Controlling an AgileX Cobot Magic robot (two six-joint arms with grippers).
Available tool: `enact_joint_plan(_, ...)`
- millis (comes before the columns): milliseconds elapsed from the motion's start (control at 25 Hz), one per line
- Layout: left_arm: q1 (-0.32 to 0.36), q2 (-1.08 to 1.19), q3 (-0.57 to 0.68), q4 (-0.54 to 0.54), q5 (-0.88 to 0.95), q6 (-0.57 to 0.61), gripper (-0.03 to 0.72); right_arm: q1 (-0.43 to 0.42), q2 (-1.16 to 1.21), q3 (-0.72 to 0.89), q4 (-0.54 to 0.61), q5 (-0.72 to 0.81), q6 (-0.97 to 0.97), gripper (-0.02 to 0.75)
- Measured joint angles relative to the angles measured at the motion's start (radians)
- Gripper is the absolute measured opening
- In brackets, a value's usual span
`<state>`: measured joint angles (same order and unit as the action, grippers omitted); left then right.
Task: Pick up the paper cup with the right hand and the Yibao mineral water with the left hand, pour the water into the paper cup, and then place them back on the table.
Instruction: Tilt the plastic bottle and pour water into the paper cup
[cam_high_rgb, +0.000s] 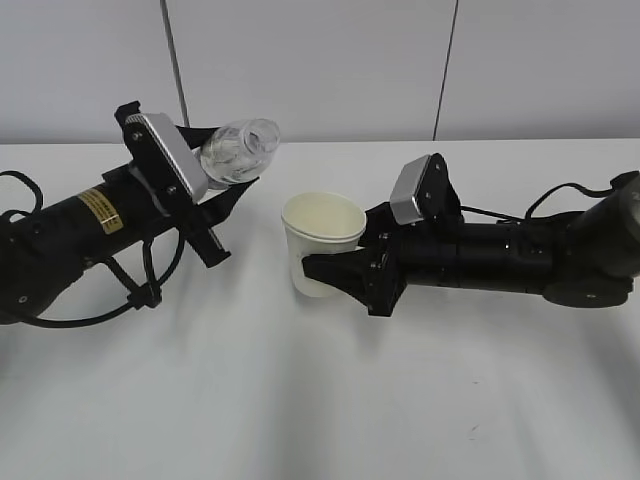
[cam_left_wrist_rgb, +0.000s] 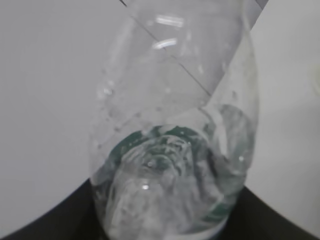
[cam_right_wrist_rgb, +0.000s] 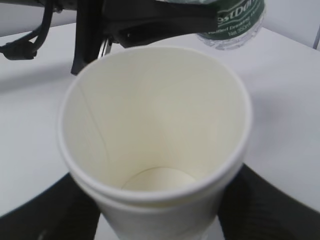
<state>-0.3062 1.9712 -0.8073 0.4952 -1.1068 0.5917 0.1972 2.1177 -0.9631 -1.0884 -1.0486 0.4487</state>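
Observation:
My left gripper (cam_high_rgb: 232, 166), on the arm with the yellow label, is shut on the Yibao mineral water bottle (cam_high_rgb: 242, 150). It holds the bottle tilted above the table (cam_high_rgb: 300, 400), left of the cup. In the left wrist view the clear bottle (cam_left_wrist_rgb: 175, 150) fills the frame between the black fingers (cam_left_wrist_rgb: 45, 225). My right gripper (cam_high_rgb: 326, 266) is shut on the white paper cup (cam_high_rgb: 322, 238), which stands upright. In the right wrist view the cup (cam_right_wrist_rgb: 155, 115) shows a cream inside, and I cannot tell if it holds water. The green label of the bottle (cam_right_wrist_rgb: 235, 22) shows beyond it.
Black cables (cam_high_rgb: 120, 300) loop beside the left arm, and another cable (cam_high_rgb: 545, 200) runs behind the right arm. A pale wall (cam_high_rgb: 330, 60) with dark seams stands behind the table.

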Motion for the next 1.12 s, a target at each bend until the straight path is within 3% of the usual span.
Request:
enact_joint_plan(480,0.0,0.0,0.0,0.0,0.0,0.243,0.378,0.039,0.0,-0.022,-0.091,0.004,0.055,0.499)
enact_joint_plan(1120,0.0,0.0,0.0,0.0,0.0,0.412,0.361,0.044,0.0,-0.025,-0.097,0.022,0.075,0.499)
